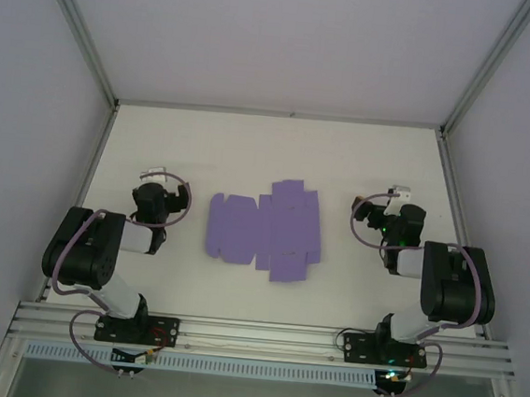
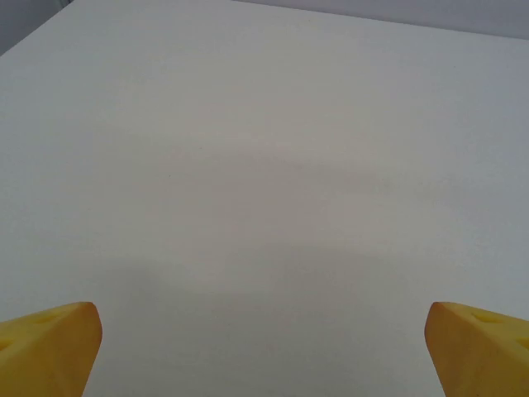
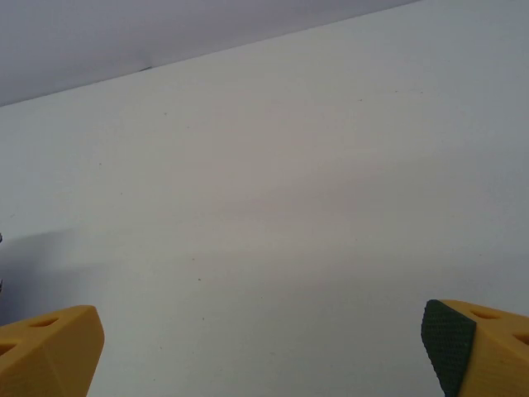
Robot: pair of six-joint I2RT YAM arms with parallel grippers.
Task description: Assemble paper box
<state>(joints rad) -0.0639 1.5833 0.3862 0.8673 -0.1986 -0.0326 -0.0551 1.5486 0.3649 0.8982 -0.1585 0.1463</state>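
paper box (image 1: 281,228) flat on white table (image 1: 251,146)

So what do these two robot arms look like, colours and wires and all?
Both the left arm and right arm have chunky black joints, pale grey links and looping mauve cables. The left gripper and right gripper have yellow wedge-shaped fingers with small holes; one right finger carries a dark green textured pad.

lavender paper box (image 1: 267,225) — flat unfolded sheet, mid-table
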